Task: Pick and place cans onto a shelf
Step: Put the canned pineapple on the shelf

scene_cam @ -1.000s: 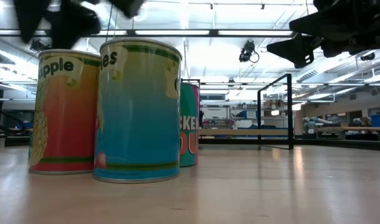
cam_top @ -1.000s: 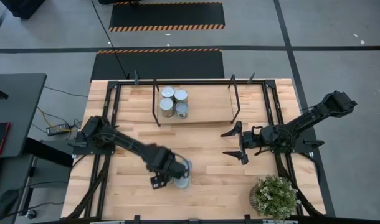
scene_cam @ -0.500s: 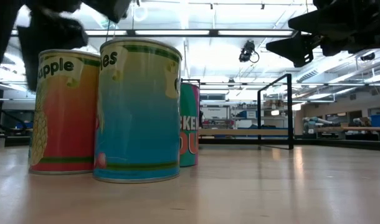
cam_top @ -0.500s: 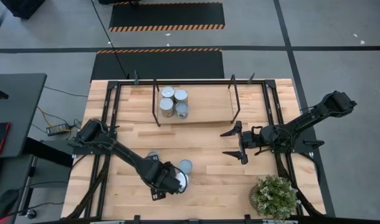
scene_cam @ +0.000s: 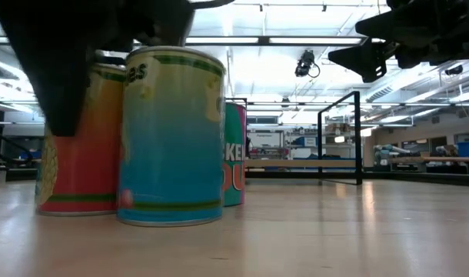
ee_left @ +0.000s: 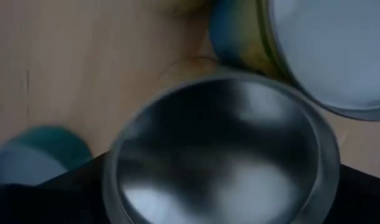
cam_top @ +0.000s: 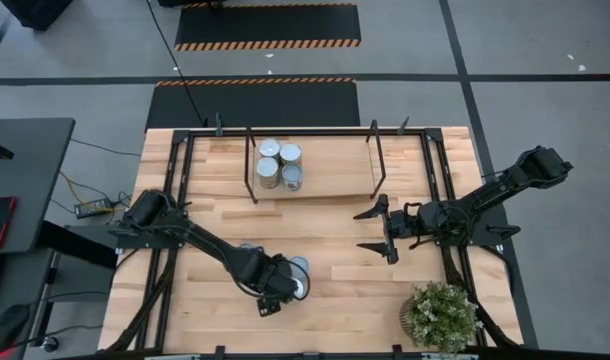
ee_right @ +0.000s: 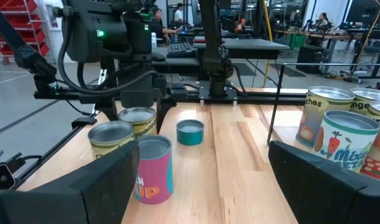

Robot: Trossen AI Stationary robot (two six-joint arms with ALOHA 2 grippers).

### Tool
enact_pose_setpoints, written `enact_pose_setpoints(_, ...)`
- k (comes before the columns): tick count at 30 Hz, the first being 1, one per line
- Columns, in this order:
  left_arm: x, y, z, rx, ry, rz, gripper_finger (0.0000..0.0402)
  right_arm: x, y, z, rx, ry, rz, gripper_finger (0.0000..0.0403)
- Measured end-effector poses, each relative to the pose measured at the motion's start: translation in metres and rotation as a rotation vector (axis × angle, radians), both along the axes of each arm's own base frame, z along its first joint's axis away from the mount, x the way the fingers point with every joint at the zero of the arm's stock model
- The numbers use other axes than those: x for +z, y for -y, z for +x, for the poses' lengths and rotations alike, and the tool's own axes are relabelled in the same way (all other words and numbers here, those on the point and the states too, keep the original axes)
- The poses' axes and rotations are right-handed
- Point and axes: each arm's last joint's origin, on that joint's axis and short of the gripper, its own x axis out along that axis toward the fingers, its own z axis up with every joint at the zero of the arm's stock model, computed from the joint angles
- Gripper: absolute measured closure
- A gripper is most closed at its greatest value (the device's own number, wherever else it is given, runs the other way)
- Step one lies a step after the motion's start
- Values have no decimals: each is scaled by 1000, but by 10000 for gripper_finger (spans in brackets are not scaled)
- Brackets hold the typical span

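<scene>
Three labelled cans stand together near the table's front: an orange pineapple can (scene_cam: 88, 154), a blue can (scene_cam: 169, 138) and a pink can (ee_right: 154, 168). A small teal can (ee_right: 190, 132) stands a little farther back. My left gripper (cam_top: 272, 292) is open and low over the pineapple can's silver top (ee_left: 221, 149), with one finger (scene_cam: 58, 85) down its side. Several more cans (cam_top: 280, 163) stand on the shelf (cam_top: 335, 172) at the table's far side. My right gripper (cam_top: 377, 228) waits open and empty at mid-table right. My left gripper comes from above, pointing down, with one finger on each side of the pineapple can's top rim (ee_left: 121, 155). The can stands upright on the table. I cannot tell whether the fingers touch it.
A potted plant (cam_top: 443, 315) stands at the near right corner. The shelf's black rod uprights (cam_top: 376, 160) frame its board, whose right half is bare wood. Bare tabletop (cam_top: 335, 280) lies between the front cans and the right gripper.
My left gripper has gone a little toward the table's near edge and come down over the front cans. Its finger now hangs beside the pineapple can. The cans have stayed where they were.
</scene>
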Motion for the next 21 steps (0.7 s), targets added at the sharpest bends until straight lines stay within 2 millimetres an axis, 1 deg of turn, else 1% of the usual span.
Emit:
enact_pose_setpoints(7, 0, -6, 5, 0, 27, 6, 49, 0, 0, 0, 0, 0, 0, 39)
enact_pose_setpoints(16, 0, -16, 11, 12, 33, 7, 90, 0, 0, 0, 0, 0, 1, 39)
enact_pose_setpoints(19, 1, -18, 12, -7, 18, -23, 91, 0, 0, 0, 0, 0, 1, 39)
enact_pose_setpoints(21, 5, -23, 11, -10, -5, -66, 87, 0, 0, 0, 0, 0, 1, 39)
